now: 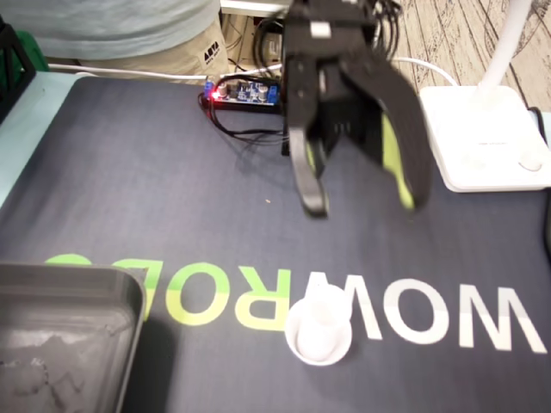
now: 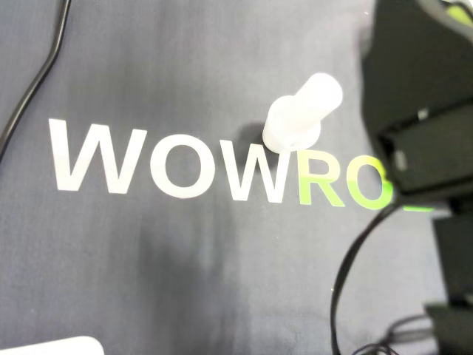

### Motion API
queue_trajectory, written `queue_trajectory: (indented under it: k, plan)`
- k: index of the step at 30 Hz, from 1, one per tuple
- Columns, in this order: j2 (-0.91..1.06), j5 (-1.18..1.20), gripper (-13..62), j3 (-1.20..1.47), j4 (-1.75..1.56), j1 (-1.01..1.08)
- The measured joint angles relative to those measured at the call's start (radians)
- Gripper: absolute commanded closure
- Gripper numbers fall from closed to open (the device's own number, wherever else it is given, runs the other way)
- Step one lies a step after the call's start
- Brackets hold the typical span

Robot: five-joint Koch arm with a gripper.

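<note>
The fingers (image 1: 306, 172) are spread wide w/ nothing between them. Both fingers are black with green on their inner sides. In the fixed view they hang in the air near the middle of the pic, a bit toward 1 o'clock, tips pointing down at the dark mat (image 1: 129, 172).

The small white piece (image 1: 318, 331) stands on the mat at approx. 6 o'clock in the fixed view. It has a wide round bottom and a thinner tube on top. From the fingers it is at 6 to 7 o'clock, and they don't touch it. It sits on the big letters (image 1: 258, 297), right where the white ones meet the green ones.

In the overhead view the white piece (image 2: 299, 122) is near the middle, toward 1 o'clock, and the black arm (image 2: 414, 89) fills the 3 o'clock side.

Other stuff in the fixed view:
- gray tray (image 1: 77, 284) at 8 o'clock
- white lamp base (image 1: 482, 138) at 2 o'clock
- small board (image 1: 245, 93) w/ a red light at 12 o'clock
- the worktop (image 1: 17, 155) shows at 9 o'clock, beside the mat
</note>
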Motion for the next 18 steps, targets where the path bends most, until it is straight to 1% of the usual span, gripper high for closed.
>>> queue_trajectory:
  k: [4,7,9,13,18]
  plan:
    - [0.000,0.353,21.1,0.014,0.091,0.071]
    - [0.000,0.541,21.0,0.058,0.115,0.104]
    - [0.000,0.650,19.5,0.063,0.170,0.118]
    - [0.000,0.793,17.5,0.063,0.299,0.129]
    - [0.000,0.856,17.1,0.094,0.356,0.132]
